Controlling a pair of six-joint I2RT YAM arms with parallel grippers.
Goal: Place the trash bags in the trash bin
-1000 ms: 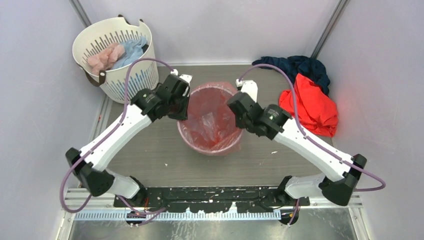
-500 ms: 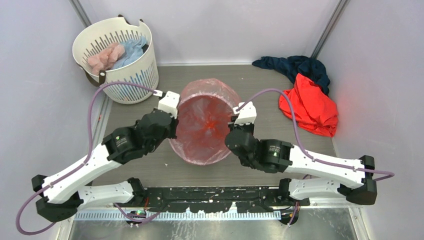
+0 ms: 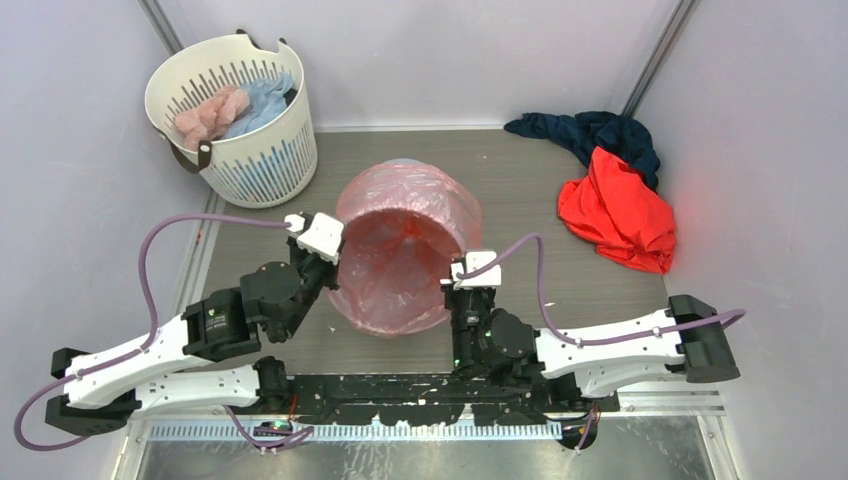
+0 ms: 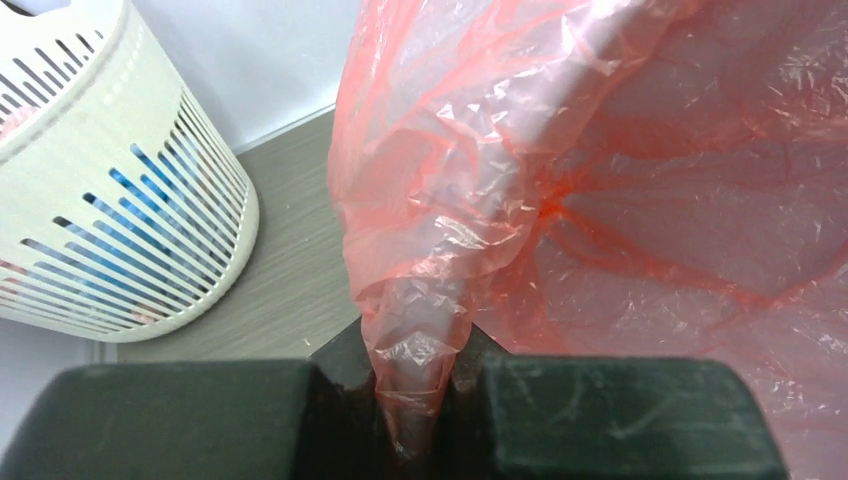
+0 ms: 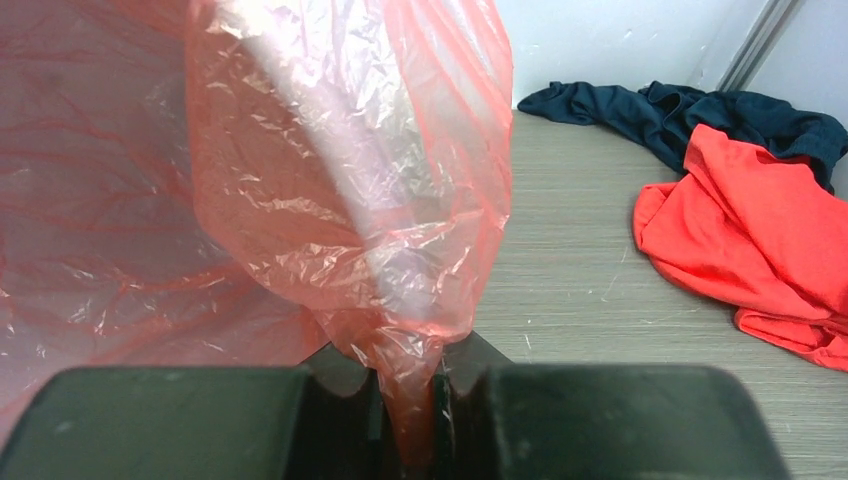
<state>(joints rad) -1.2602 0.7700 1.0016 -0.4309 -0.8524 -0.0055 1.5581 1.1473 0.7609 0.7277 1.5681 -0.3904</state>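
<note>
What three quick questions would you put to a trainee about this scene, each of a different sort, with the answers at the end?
1. True or false: the left gripper and the right gripper are each shut on a pinch of the trash bag.
2. What lies on the robot's right of the trash bag?
A. a red-orange garment touching a dark blue garment
B. a stack of plates
C. a second bin
3. Fill in: the white slotted basket holds a pink cloth and a ____ cloth.

Key: 1 true; 2 A; 3 light blue cloth.
</note>
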